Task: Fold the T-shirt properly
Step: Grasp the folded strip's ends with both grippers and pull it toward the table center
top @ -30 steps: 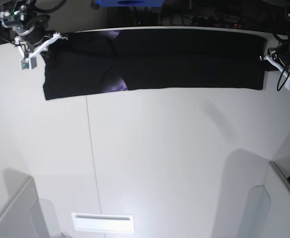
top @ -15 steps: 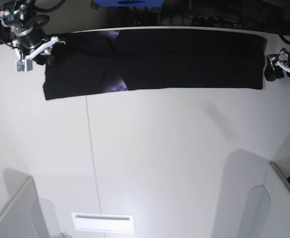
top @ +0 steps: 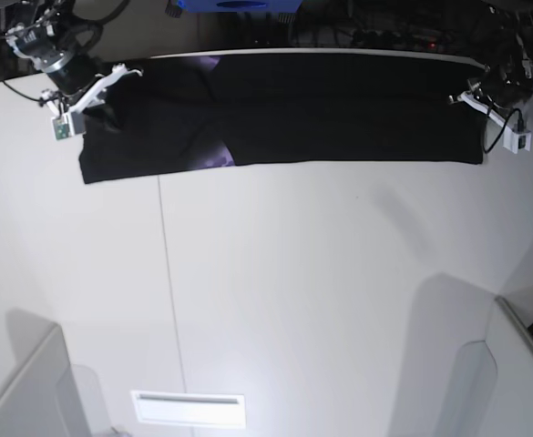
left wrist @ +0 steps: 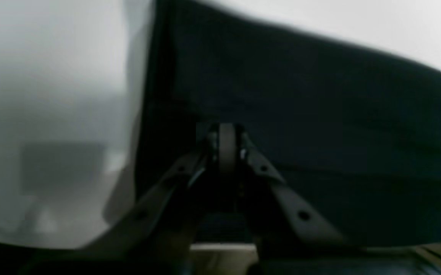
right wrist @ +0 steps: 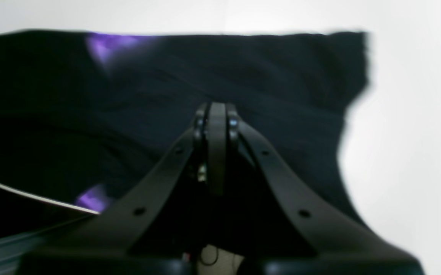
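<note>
My right gripper (right wrist: 217, 114) has its fingers pressed together, tips over the black T-shirt (right wrist: 273, 88); I cannot tell whether cloth is pinched. Two purple patches show on the shirt at left. White table (right wrist: 415, 133) lies beyond its ragged, blurred right edge.

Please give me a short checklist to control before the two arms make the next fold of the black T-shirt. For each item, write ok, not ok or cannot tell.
1. T-shirt lies as a long flat band at the far edge of the table: ok.
2. Left pincer is shut, over the cloth at its end: ok.
3. Right pincer is shut, over the cloth at the other end: ok.
4. Each pincer really pinches fabric: cannot tell, black on black and blurred.
5. Near edge of the band is straight: ok, apart from the end by the right pincer, which hangs lower.
6. Table in front of the band is bare for the fold: ok.
</note>
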Controlling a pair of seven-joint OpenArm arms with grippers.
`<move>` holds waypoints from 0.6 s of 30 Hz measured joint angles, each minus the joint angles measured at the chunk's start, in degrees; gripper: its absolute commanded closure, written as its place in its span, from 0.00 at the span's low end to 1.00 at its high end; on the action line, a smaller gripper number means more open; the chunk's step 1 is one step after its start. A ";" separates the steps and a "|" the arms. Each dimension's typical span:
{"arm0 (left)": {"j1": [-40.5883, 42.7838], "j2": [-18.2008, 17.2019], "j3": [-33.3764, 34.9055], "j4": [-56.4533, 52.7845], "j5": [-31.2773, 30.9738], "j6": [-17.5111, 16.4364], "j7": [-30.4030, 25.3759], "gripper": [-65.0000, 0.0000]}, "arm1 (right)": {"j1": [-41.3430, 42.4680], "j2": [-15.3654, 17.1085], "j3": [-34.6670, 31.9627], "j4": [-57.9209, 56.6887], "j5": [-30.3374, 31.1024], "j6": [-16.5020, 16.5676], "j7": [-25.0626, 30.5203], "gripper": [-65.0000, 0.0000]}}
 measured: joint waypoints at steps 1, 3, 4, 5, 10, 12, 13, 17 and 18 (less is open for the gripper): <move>-0.55 0.35 0.68 -0.55 2.05 0.02 -0.33 1.00 | 0.33 -0.24 -0.28 -0.35 -0.48 -0.28 -1.88 1.00; -1.27 1.31 1.31 -1.49 5.01 -0.24 -0.35 1.00 | 0.98 -0.22 -0.63 -2.08 -0.28 -0.42 -2.16 1.00; -1.64 1.86 1.40 -2.32 6.27 -0.20 -0.35 1.00 | 1.84 -0.24 -0.61 -3.34 -0.28 -0.39 -2.45 1.00; -1.97 2.25 1.46 -2.97 6.93 -0.20 -0.59 1.00 | 2.84 -0.24 -0.59 -4.92 -0.68 -0.66 -2.40 1.00; -4.66 1.70 1.29 -6.36 7.30 -0.39 -1.64 1.00 | 5.49 0.28 -0.28 -11.54 -0.42 -0.72 -2.21 1.00; -5.44 1.53 1.18 -7.91 6.71 -0.42 -1.97 1.00 | 6.97 1.20 -0.52 -14.91 -1.46 -0.57 -2.60 1.00; -5.97 1.51 1.01 -8.74 6.25 -0.63 -2.19 1.00 | 8.17 1.33 -0.50 -16.61 -1.36 -0.22 -2.10 1.00; -8.50 1.51 0.92 -12.59 5.25 -0.85 -6.05 1.00 | 13.09 0.94 -0.52 -21.90 -3.98 0.17 0.70 1.00; -9.22 1.46 0.85 -13.25 5.03 -0.92 -6.25 1.00 | 14.21 0.81 -0.50 -23.19 -3.78 0.33 1.25 1.00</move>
